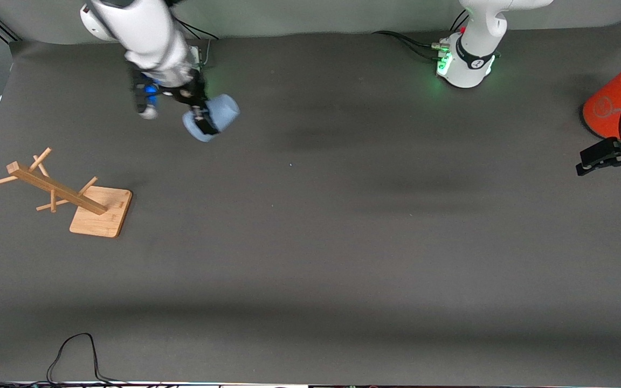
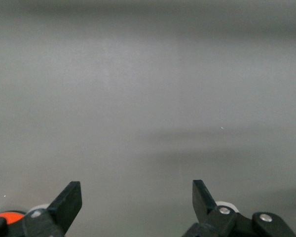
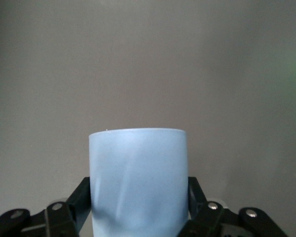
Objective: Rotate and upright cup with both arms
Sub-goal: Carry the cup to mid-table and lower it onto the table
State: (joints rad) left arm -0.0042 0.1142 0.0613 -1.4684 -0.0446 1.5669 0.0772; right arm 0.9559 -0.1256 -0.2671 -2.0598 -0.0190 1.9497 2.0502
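My right gripper point(image 1: 202, 119) is shut on the pale-blue cup point(image 1: 212, 117) and holds it on its side in the air, over the table near the right arm's base. In the right wrist view the cup point(image 3: 138, 180) fills the space between the two black fingers point(image 3: 84, 197). My left gripper point(image 1: 609, 156) is open and empty, up over the left arm's end of the table beside the orange cylinder point(image 1: 612, 105). In the left wrist view its fingers point(image 2: 69, 200) stand wide apart over bare table.
A wooden mug tree point(image 1: 68, 196) on a square base stands at the right arm's end of the table. The large orange cylinder with a grey top stands at the left arm's end. A black cable point(image 1: 73, 358) lies at the table's near edge.
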